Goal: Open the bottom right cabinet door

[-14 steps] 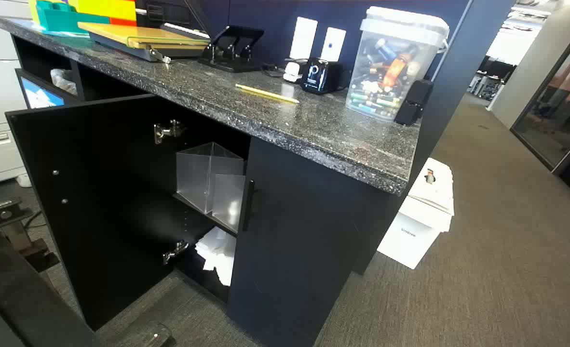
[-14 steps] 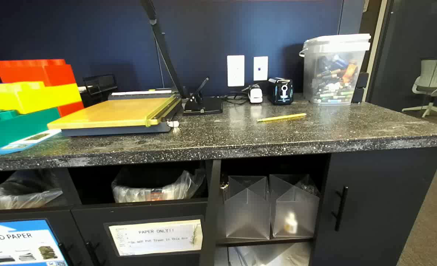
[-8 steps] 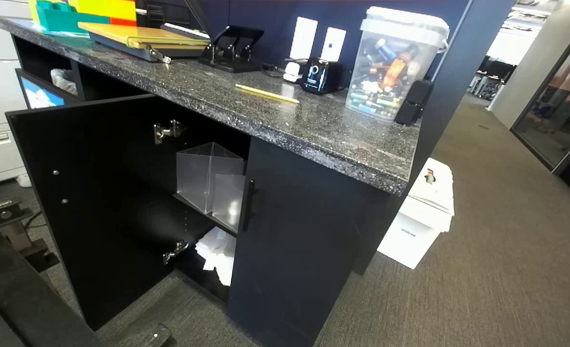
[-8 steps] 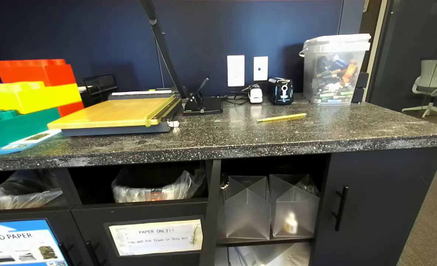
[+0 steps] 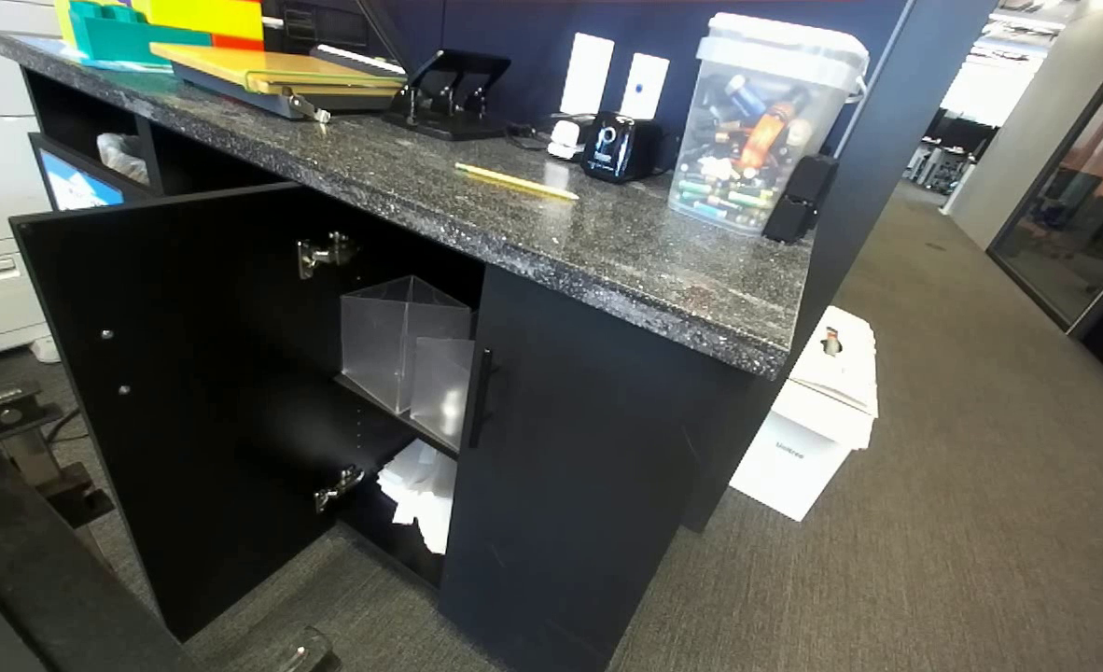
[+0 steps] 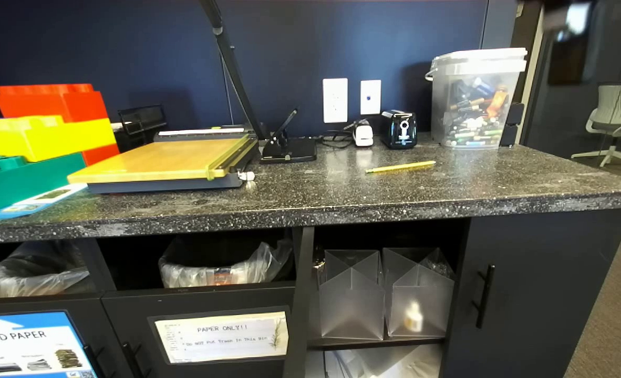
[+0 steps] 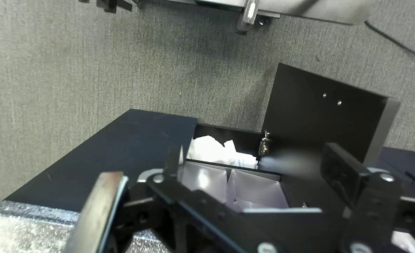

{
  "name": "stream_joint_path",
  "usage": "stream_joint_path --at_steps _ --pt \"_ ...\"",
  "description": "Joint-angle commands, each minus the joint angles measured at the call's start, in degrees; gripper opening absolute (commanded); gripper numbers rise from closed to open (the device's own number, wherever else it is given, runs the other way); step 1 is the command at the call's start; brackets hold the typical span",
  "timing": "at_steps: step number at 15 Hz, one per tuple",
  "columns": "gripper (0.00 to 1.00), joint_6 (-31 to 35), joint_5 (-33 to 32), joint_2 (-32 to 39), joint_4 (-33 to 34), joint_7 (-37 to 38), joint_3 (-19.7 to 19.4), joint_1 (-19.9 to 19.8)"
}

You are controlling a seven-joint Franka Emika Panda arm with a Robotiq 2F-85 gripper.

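Note:
The bottom right cabinet door is the plain black panel at the counter's right end. It shows closed in both exterior views (image 5: 570, 485) (image 6: 547, 294) and in the wrist view (image 7: 140, 144). Its black bar handle (image 5: 481, 399) (image 6: 485, 296) is on its left edge; the wrist view does not show it. The matching door (image 5: 216, 392) (image 7: 320, 116) to its left stands wide open. In the wrist view my gripper (image 7: 260, 163) is open, with nothing between its fingers, above the cabinet front. A dark blurred shape (image 6: 568, 47), apparently part of my arm or gripper, is at an exterior view's top right.
The speckled countertop (image 5: 607, 261) overhangs the doors. On it are a clear battery tub (image 6: 476, 100), a yellow pencil (image 6: 401, 167) and a paper cutter (image 6: 158, 163). Clear bins (image 6: 350, 299) stand inside the open cabinet. A white box (image 5: 794, 457) stands beside the counter.
The dark blurred shape has come into the top right of an exterior view. The doors and the things on the counter have not moved.

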Motion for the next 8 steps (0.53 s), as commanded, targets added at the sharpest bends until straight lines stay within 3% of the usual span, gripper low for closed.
stream_joint_path --at_steps 1,4,8 --pt "1.0 12.57 -0.13 11.6 0.13 -1.31 -3.49 -1.04" --pt "1.0 23.76 -1.41 23.07 2.37 -1.34 -6.18 -1.8" --pt "1.0 33.77 1.5 38.91 9.62 -3.59 -8.68 -2.64"
